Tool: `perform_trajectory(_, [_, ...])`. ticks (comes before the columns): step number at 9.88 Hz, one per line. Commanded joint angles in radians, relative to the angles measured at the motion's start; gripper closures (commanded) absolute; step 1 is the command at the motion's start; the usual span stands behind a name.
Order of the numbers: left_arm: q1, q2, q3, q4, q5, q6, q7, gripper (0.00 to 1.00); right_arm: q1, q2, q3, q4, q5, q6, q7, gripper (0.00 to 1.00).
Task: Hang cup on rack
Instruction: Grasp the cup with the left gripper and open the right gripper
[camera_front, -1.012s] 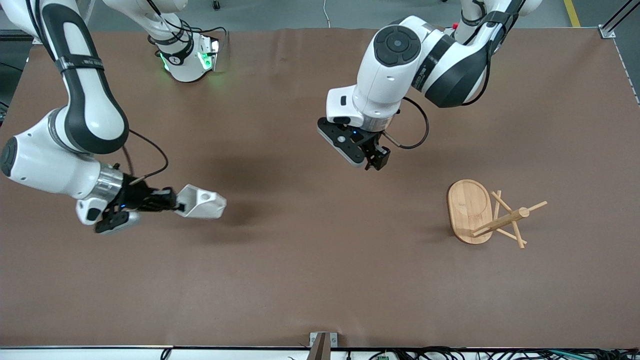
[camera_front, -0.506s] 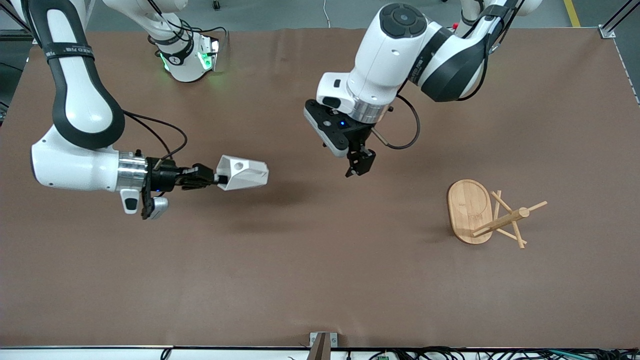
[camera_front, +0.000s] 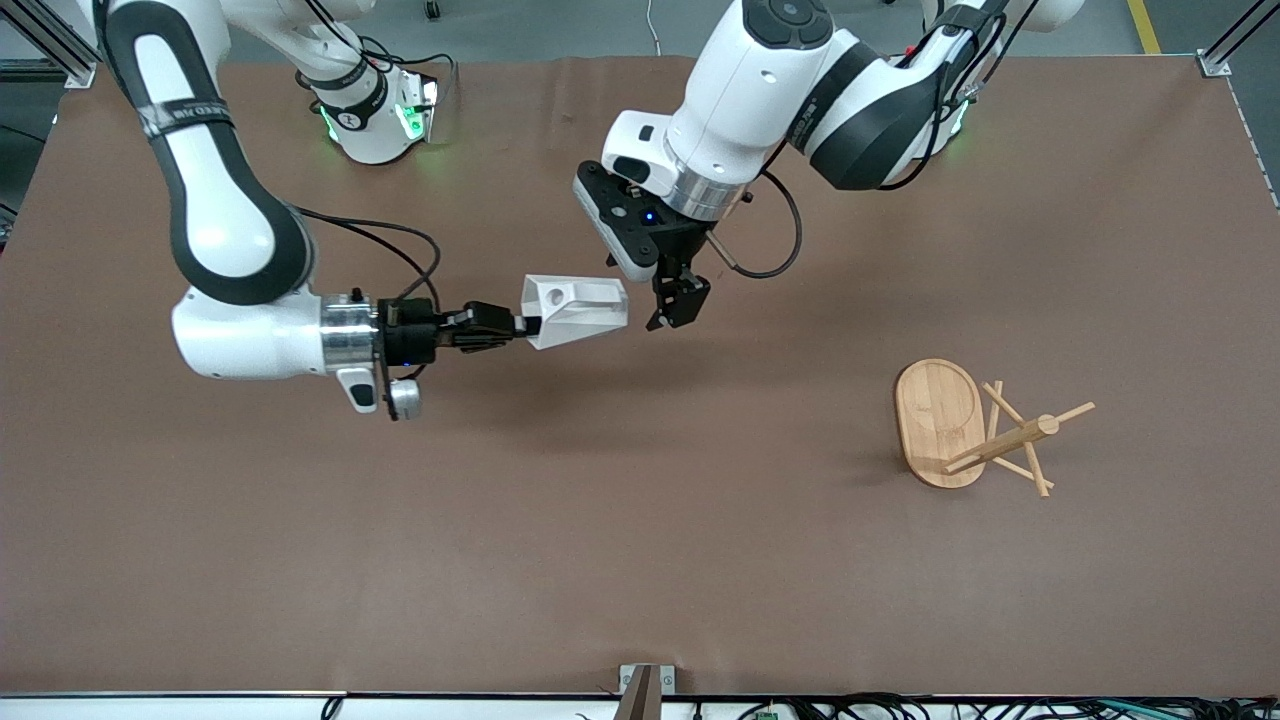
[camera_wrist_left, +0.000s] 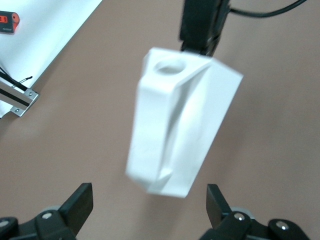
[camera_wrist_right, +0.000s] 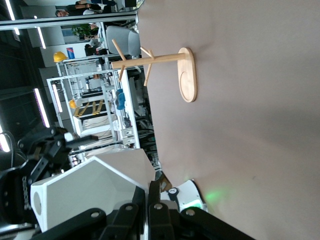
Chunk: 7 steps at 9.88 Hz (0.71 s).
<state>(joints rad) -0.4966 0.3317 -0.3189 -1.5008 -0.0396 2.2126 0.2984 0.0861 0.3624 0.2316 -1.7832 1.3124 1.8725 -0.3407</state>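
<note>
Your right end effector (camera_front: 515, 326), clenched on the small white faceted cup (camera_front: 577, 309), holds it lengthwise toward three o'clock, its free end just short of your released left end effector (camera_front: 678, 303), while the light wooden mug rack (camera_front: 975, 430) stands well off at four o'clock.

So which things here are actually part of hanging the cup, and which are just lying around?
Part of the job:
- cup, held over the table by the shut right pincer
- rack, standing toward the left arm's end
- left pincer, open beside the cup

Lying about:
- nothing else on the table
</note>
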Motion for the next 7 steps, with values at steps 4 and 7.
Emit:
perform_trajectory(4, [0.009,0.027,-0.011,-0.022,-0.023,0.01,0.1,0.01,0.064,0.026,-0.001,0.027,0.068,-0.01,0.012,1.0])
perform_trajectory(7, [0.01,0.027,-0.011,-0.033,-0.023,0.01,0.105,0.05,0.075,0.026,-0.001,0.027,0.089,-0.012,0.012,1.0])
